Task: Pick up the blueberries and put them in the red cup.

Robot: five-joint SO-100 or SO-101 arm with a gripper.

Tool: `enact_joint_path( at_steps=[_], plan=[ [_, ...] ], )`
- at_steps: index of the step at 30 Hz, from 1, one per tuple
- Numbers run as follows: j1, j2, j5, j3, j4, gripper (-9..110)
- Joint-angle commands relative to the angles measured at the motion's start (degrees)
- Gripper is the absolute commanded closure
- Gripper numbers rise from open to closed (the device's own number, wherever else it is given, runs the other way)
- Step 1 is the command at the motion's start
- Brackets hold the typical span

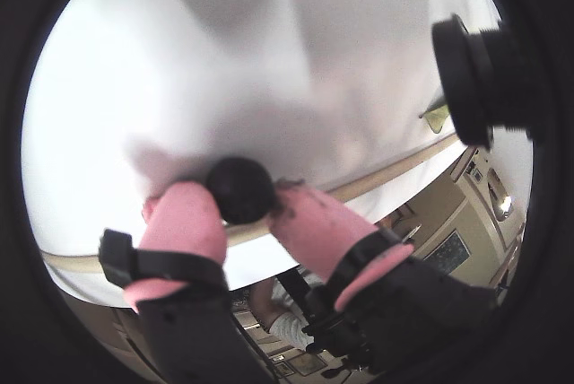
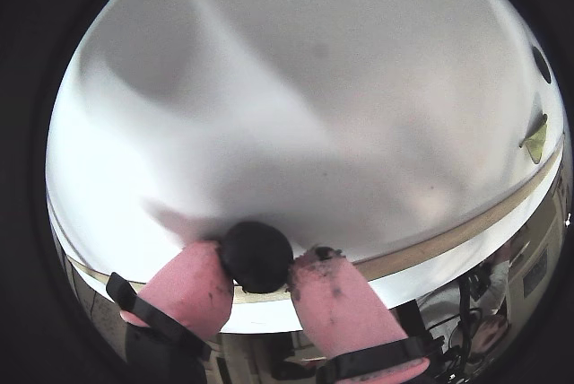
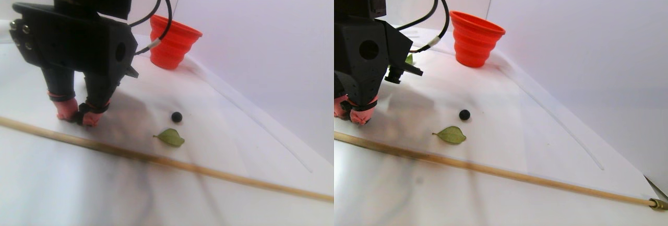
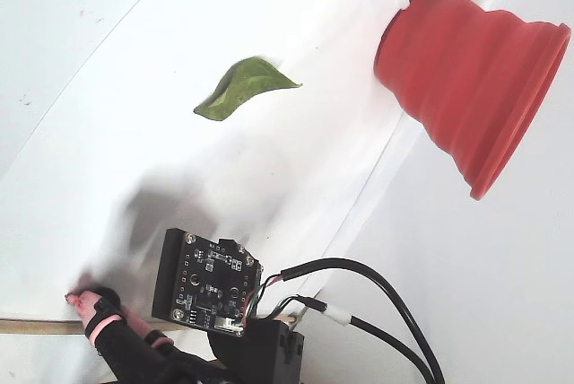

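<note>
Wrist views, pink fingers (image 2: 257, 269) pinching round matte blueberry (image 2: 256, 256), apparently near-black.

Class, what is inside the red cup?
Cannot tell: the red cup shows only its outer ribbed wall, so its inside is hidden. One blueberry sits between the jaws, away from it.

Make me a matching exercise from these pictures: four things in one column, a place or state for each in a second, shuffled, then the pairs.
Things:
1. red cup
2. held blueberry
3. loose blueberry
4. wooden stick

Places or states:
A. lying alone on the white sheet, near a green leaf
B. pinched between the pink fingertips of the gripper
C. standing upright at the back, near the wall
D. lying long across the front of the sheet

Pairs: 1-C, 2-B, 3-A, 4-D
</note>
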Motion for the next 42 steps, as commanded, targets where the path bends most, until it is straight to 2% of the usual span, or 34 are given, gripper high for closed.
enact_joint_path(
  at_steps=[1, 28, 42],
  plan=[
    [2.29, 3.08, -1.05, -0.09, 1.76, 91],
    [4.04, 23.29, -2.02, -4.22, 23.55, 91],
    [6.86, 33.05, -6.68, -7.03, 32.08, 91]
  ],
)
